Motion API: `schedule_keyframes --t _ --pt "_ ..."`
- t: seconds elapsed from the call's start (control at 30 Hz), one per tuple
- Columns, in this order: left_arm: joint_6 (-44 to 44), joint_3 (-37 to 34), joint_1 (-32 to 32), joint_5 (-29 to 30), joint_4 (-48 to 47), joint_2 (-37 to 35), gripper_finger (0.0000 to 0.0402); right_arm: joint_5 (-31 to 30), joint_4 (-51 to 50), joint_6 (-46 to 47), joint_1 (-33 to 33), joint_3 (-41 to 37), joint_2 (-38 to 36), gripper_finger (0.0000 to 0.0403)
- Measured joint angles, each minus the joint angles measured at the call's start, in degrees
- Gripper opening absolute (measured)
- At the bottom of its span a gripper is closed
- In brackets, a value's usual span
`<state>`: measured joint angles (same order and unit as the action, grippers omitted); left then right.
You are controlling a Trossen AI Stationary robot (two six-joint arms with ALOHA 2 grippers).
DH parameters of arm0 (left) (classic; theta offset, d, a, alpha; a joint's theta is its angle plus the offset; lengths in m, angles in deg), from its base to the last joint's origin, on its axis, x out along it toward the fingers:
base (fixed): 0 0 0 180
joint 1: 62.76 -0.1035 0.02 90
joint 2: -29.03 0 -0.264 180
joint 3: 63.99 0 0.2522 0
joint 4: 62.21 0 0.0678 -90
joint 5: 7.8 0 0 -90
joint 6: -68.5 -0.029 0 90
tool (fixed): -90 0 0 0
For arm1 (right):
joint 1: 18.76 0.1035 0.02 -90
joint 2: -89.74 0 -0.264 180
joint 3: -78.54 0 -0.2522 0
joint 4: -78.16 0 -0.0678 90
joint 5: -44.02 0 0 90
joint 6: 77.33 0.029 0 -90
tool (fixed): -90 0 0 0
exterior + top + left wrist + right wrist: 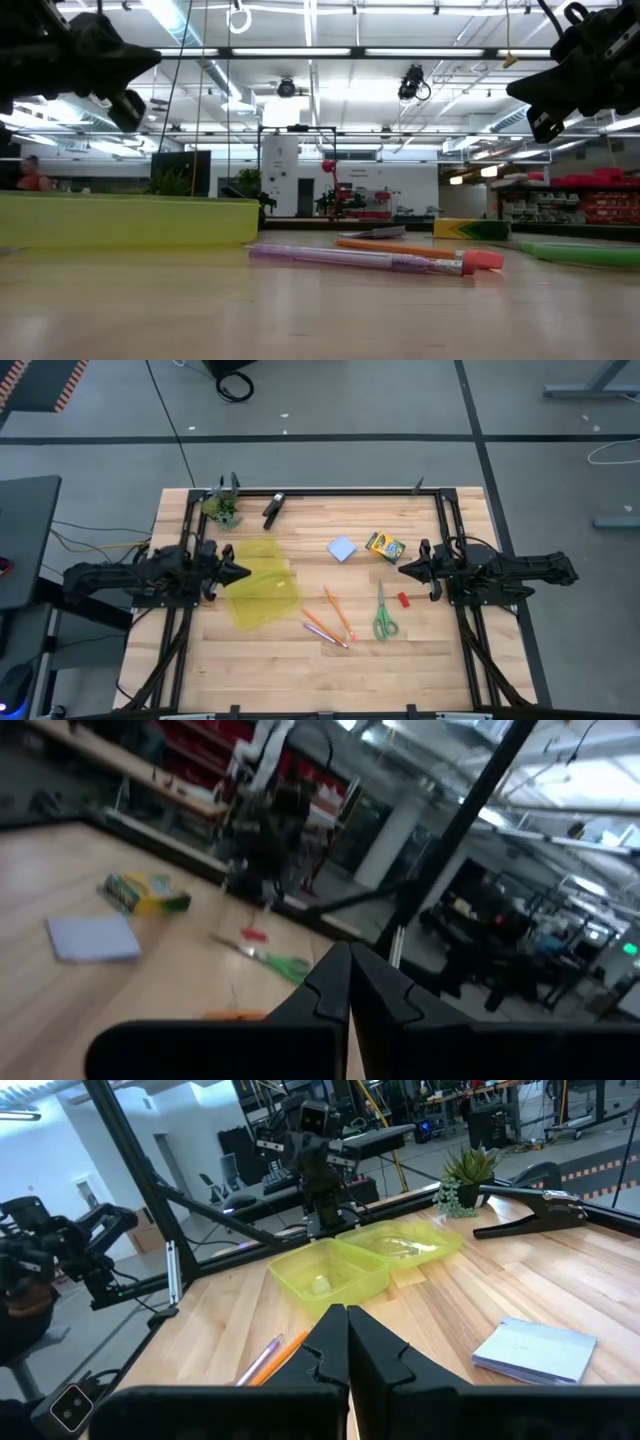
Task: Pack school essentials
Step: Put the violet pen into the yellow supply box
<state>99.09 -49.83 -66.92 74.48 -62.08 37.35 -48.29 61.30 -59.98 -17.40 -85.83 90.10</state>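
Note:
The school essentials lie loose on the wooden table: a pale blue note pad (342, 548), a yellow-green crayon box (384, 546), green-handled scissors (384, 615), a small red eraser (404, 599), two orange pencils (338, 612) and a pinkish pen (325, 632). An open yellow-green translucent case (262, 592) lies flat at the left, and it also shows in the right wrist view (330, 1270). My left gripper (240, 573) is shut, held level above the case's left edge. My right gripper (405, 569) is shut too, hovering level right of the crayon box. Neither holds anything.
A black clip-like tool (273, 509) and a small green plant (224, 510) sit at the far left of the table. A black frame rail (350, 491) runs along the far edge. Bare wood lies along the near edge.

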Motion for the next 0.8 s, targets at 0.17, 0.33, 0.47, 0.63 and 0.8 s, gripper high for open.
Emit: schedule_keyframes --t 0.17,0.33,0.47,0.63,0.8 --pt "-0.12 0.00 1.89 0.12 1.38 5.15 0.0019 0.01 0.01 0.00 -0.01 0.00 -0.01 0.0007" --pt "-0.17 0.00 3.76 0.66 2.73 10.42 0.0020 0.02 0.00 0.00 -0.01 0.00 -0.02 0.0007" --pt "-0.30 0.00 5.42 2.13 3.04 14.17 0.0020 0.01 0.00 0.00 0.00 0.00 -0.02 0.0007" --pt "-1.27 0.17 7.26 2.14 3.49 17.61 0.0025 0.00 0.00 0.00 -0.01 0.00 -0.01 0.0007" --pt "-2.72 2.38 9.33 2.97 3.53 21.26 0.0026 0.01 0.00 0.00 -0.01 0.00 -0.01 0.0007"
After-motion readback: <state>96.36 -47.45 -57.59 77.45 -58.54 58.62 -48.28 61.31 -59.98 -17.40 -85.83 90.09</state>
